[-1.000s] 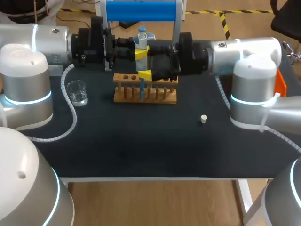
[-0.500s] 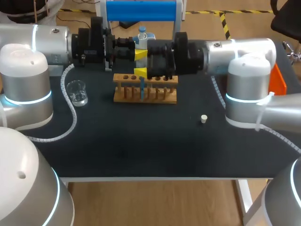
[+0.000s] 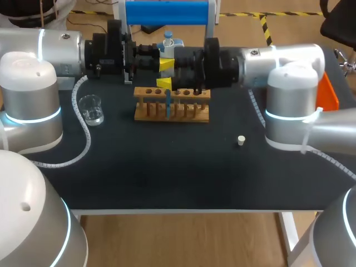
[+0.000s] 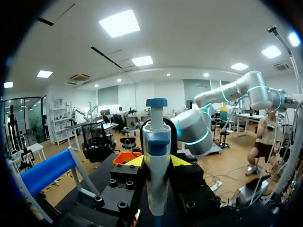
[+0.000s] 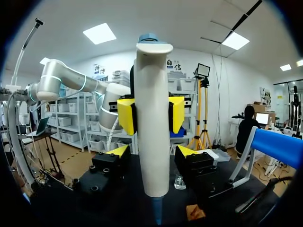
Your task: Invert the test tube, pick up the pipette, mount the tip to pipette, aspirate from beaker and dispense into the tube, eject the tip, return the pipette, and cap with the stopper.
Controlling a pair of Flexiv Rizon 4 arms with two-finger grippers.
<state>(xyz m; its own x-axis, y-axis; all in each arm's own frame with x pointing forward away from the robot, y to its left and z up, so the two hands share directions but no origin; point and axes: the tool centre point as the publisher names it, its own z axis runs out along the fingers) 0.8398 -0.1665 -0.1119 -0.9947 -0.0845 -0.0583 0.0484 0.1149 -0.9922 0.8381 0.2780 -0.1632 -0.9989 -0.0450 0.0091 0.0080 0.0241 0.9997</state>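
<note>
The white pipette with a blue top stands upright at the back of the table, over the wooden rack. Its blue tip points down at the rack's front. My left gripper is shut on the pipette's body. My right gripper comes in from the opposite side. In the right wrist view its yellow fingertips stand either side of the pipette, a little clear of it, so it is open. The beaker sits at the left, the white stopper at the right. I cannot make out the test tube.
A stand with a blue bar rises behind the rack. An orange object lies at the table's right edge. The dark tabletop stretches from the rack to the front edge.
My right arm has moved left toward the pipette, and its fingers have drawn closer together around it. The left arm and the pipette have kept still.
</note>
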